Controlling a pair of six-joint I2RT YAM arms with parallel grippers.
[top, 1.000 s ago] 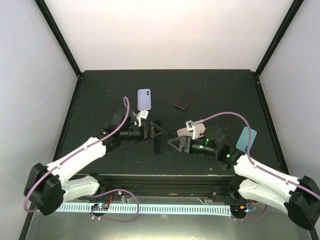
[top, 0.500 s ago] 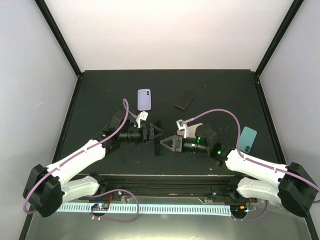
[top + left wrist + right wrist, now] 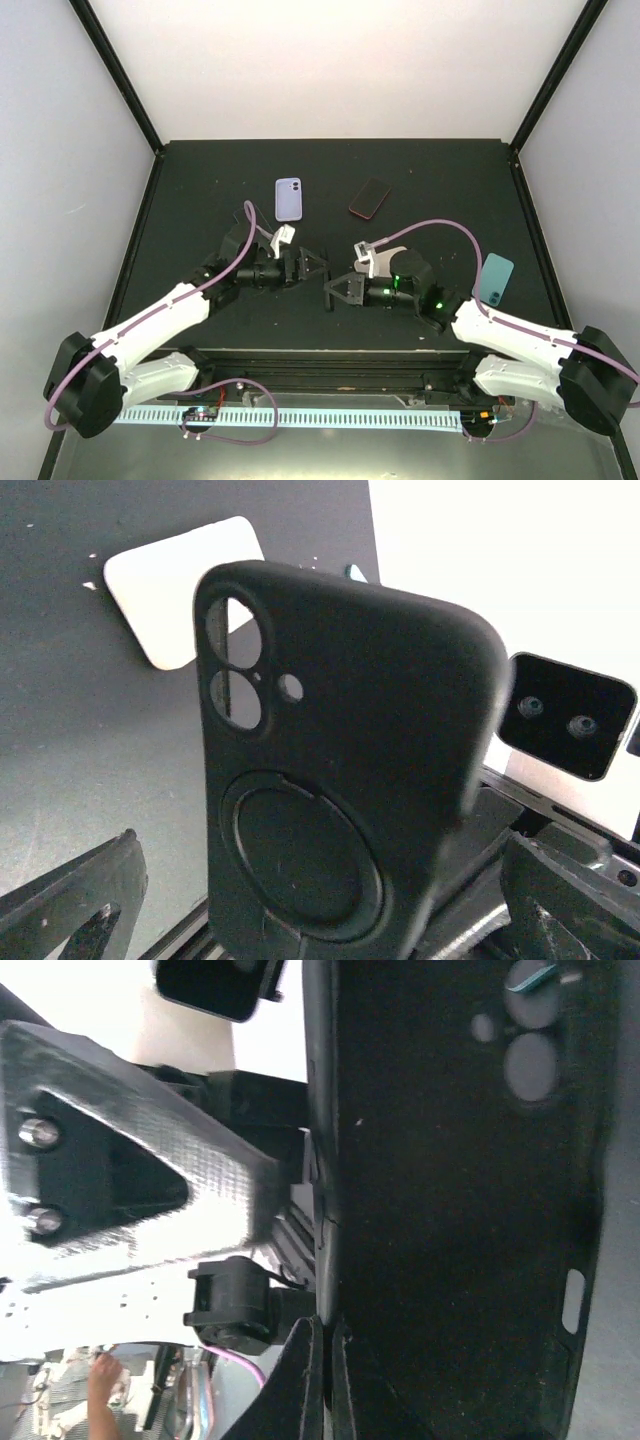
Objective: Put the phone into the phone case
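Note:
A black phone case (image 3: 327,296) stands on edge in mid-air between my two grippers. My right gripper (image 3: 336,289) is shut on the case's rim; its fingertips (image 3: 312,1380) pinch the thin edge, and the hollow inside of the case (image 3: 460,1210) fills that view. My left gripper (image 3: 312,264) is open, its fingers (image 3: 70,900) spread wide on either side of the case's back (image 3: 340,780) without touching it. Four phones lie flat on the table: a lilac phone (image 3: 288,199), a dark red phone (image 3: 370,198), a teal phone (image 3: 493,277) and a pale beige phone.
The black table (image 3: 200,190) is walled by white panels with black corner posts. The pale beige phone (image 3: 180,590) shows behind the case in the left wrist view. The arms' bases and a cable rail (image 3: 330,415) line the near edge.
My right gripper has moved left to the case and shut on its rim. My left gripper has opened wider and let go of the case.

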